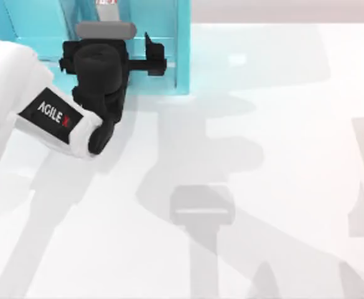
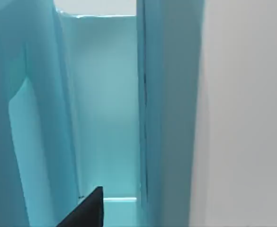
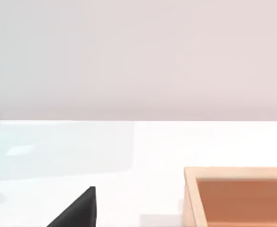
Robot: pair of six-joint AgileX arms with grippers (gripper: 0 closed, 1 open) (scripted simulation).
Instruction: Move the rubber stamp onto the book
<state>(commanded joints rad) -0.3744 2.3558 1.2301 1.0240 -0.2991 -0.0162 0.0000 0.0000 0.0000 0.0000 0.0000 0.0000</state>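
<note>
The left arm reached in from the top view's left edge, its white forearm angled up toward the far left of the table and its black wrist bent over the turquoise shelf unit. The left gripper pointed forward into the unit, hanging at the mouth of a tall, narrow compartment. Whether it was released or clenched could not be told, and nothing was seen in its grasp. A red sliver at the top edge, possibly the rubber stamp, sat deeper in the shelf unit, beyond the wrist and apart from the gripper. The right gripper hung low over the table near a wooden tray; its state could not be told either.
</note>
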